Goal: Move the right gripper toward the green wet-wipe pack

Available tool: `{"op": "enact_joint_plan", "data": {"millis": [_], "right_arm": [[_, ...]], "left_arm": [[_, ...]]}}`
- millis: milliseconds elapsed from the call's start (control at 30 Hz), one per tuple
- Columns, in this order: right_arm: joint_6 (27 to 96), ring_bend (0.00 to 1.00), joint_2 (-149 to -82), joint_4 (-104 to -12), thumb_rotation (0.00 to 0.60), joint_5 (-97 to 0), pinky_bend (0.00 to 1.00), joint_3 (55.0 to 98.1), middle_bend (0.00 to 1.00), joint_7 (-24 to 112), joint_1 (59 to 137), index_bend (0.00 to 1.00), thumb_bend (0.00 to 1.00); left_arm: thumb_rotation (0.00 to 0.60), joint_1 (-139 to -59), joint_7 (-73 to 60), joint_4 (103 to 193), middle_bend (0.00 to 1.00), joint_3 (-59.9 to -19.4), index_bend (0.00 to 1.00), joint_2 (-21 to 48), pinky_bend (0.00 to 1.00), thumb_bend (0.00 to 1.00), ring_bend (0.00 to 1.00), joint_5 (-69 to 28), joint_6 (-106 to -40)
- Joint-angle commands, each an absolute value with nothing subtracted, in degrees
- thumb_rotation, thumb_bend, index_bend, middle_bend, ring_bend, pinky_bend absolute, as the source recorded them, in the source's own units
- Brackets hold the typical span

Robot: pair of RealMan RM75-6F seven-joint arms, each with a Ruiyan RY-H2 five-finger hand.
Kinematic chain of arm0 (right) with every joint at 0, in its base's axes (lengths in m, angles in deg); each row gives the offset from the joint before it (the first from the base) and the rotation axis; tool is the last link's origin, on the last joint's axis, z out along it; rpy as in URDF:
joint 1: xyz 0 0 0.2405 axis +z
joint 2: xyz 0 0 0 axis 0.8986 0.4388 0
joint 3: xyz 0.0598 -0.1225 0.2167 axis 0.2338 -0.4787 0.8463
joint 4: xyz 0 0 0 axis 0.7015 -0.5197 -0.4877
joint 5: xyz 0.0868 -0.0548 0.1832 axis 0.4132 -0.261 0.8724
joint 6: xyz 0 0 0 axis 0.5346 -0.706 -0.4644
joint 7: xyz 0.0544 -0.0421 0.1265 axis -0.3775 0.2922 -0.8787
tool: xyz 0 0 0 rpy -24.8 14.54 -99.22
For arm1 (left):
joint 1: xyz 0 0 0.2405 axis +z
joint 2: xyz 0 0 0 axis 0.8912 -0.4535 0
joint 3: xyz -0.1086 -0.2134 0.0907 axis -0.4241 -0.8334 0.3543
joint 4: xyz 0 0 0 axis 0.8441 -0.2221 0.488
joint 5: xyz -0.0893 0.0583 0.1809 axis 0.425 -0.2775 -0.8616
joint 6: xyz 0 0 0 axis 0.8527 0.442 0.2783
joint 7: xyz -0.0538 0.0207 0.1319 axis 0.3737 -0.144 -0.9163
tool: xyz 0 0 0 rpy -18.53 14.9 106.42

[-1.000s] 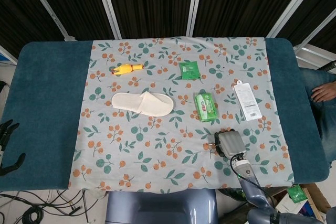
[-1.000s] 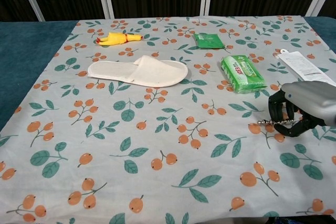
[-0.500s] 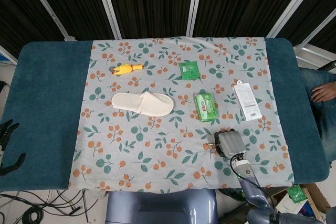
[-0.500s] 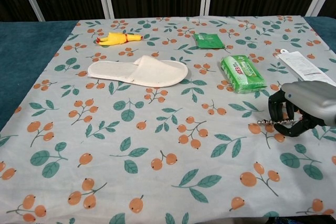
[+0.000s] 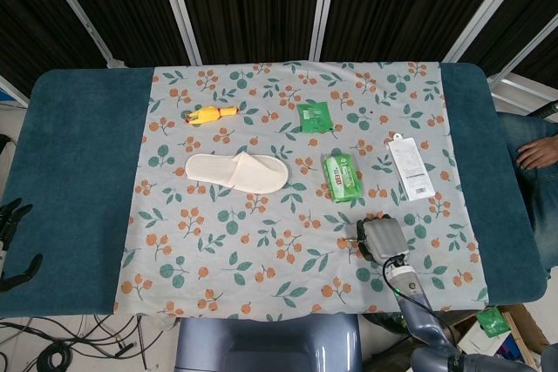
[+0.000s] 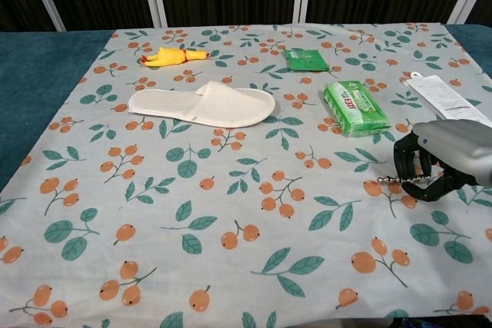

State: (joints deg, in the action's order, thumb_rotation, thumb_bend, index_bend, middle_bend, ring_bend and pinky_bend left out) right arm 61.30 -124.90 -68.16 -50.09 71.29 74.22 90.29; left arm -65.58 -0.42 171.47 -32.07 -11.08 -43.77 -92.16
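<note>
The green wet-wipe pack (image 5: 342,177) (image 6: 354,107) lies flat on the floral cloth, right of centre. My right hand (image 5: 381,238) (image 6: 440,157) hovers low over the cloth, a short way nearer and to the right of the pack, not touching it. Its dark fingers (image 6: 407,160) bend downward, apart from the thumb, with a small metal object in them. My left hand (image 5: 12,246) shows only at the far left edge of the head view, off the table, with fingers apart and holding nothing.
A flat green packet (image 5: 314,117) (image 6: 306,59) lies beyond the pack. A white slipper (image 5: 236,172) (image 6: 203,106) and a yellow rubber chicken (image 5: 209,114) (image 6: 173,55) lie to the left. A white carded package (image 5: 410,168) (image 6: 443,98) lies right of the pack.
</note>
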Motion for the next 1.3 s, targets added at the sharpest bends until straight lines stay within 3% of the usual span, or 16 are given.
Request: {"op": "enact_joint_plan", "data": {"millis": [33, 400, 667, 933, 1300], "right_arm": [[61.29, 0.5, -124.8, -68.19, 0.6, -50.13, 0.36, 71.4, 0.49, 74.16, 90.35, 0.6, 0.44], [62.28, 0.51, -120.9, -72.4, 0.6, -50.14, 0.37, 73.83, 0.49, 73.77, 90.96, 0.6, 0.44], [60.96, 0.51, -114.31, -79.23, 0.6, -47.88, 0.37, 78.71, 0.5, 73.42, 93.36, 0.6, 0.44], [56.52, 0.51, -106.31, -85.76, 0.6, -37.47, 0.37, 86.4, 0.5, 74.91, 98.46, 0.6, 0.44], [54.56, 0.51, -100.03, -92.2, 0.6, -24.26, 0.37, 92.47, 0.5, 80.15, 108.26, 0.6, 0.44]], "left_arm": [[0.6, -65.59, -0.25, 171.38, 0.03, -32.07, 0.1, -11.1, 0.21, 0.36, 0.04, -43.69, -92.07], [0.6, -65.6, 0.39, 171.13, 0.03, -32.12, 0.1, -11.2, 0.21, 0.36, 0.04, -43.73, -92.08], [0.6, -65.61, 0.35, 171.25, 0.03, -32.11, 0.1, -11.15, 0.21, 0.36, 0.04, -43.82, -92.11], [0.6, -65.61, 0.47, 171.46, 0.03, -32.13, 0.1, -11.24, 0.21, 0.36, 0.04, -43.73, -92.07], [0.6, -65.62, 0.88, 171.63, 0.03, -32.17, 0.1, -11.31, 0.21, 0.36, 0.04, -43.71, -92.05]]}}
